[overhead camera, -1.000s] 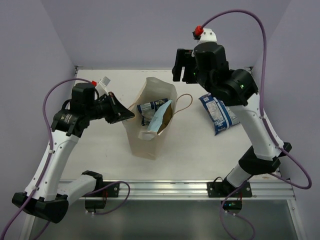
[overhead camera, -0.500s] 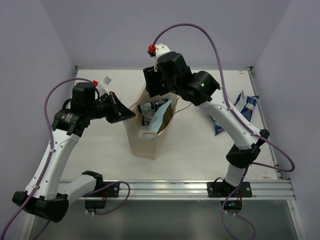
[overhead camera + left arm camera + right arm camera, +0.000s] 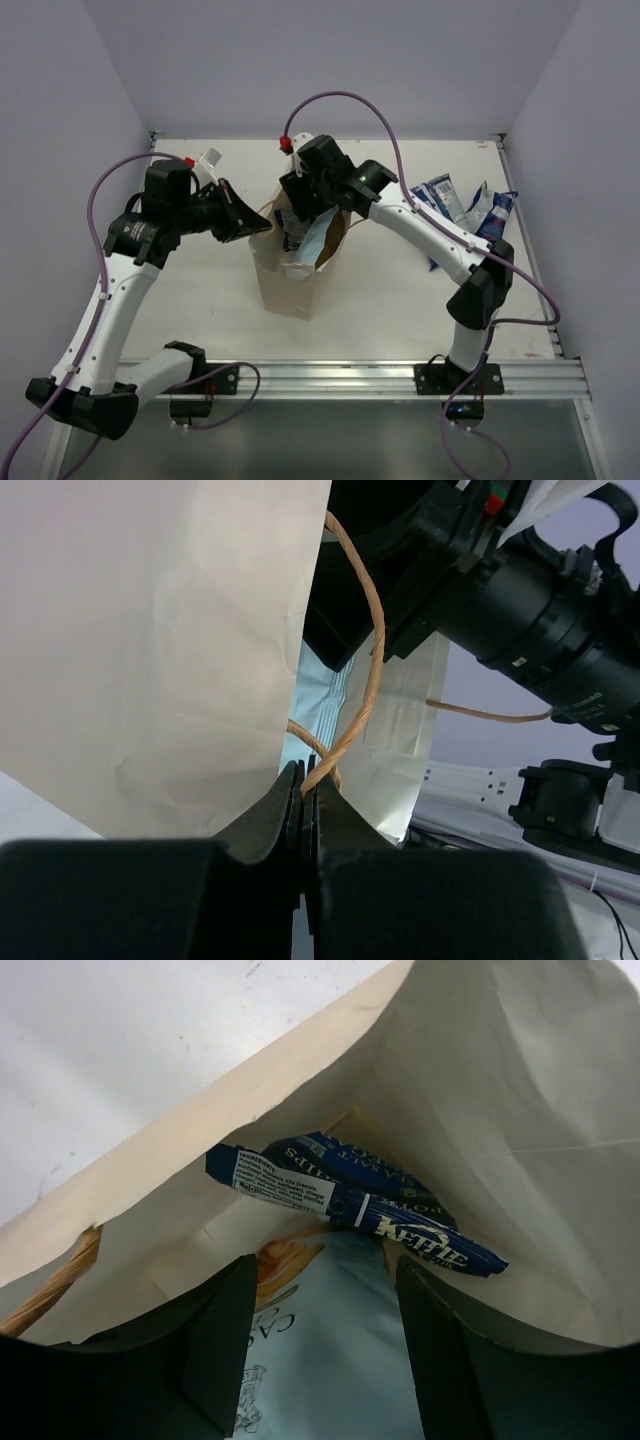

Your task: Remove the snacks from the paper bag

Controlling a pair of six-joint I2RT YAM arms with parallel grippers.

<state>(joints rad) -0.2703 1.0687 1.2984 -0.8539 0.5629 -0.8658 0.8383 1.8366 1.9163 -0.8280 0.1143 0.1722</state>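
The paper bag (image 3: pixel 288 283) stands in the middle of the table, its mouth facing up. My left gripper (image 3: pixel 262 228) (image 3: pixel 303 780) is shut on the bag's brown cord handle (image 3: pixel 372 650), holding the mouth open. My right gripper (image 3: pixel 300 222) (image 3: pixel 325 1275) is inside the mouth, open, its fingers on either side of the light blue chip bag (image 3: pixel 335 1370) (image 3: pixel 323 238). Just behind it in the bag lie dark blue and white packets (image 3: pixel 400 1222). More snacks (image 3: pixel 443 203) lie on the table to the right of the bag.
Another blue packet (image 3: pixel 497 212) lies near the table's right edge. The second cord handle (image 3: pixel 490 716) hangs beyond the bag mouth. The right arm's forearm (image 3: pixel 430 232) stretches over the table between the bag and the loose packets.
My right arm has swung left from above the packets on the right and lowered its gripper into the bag's mouth. The left gripper has kept its hold on the handle.
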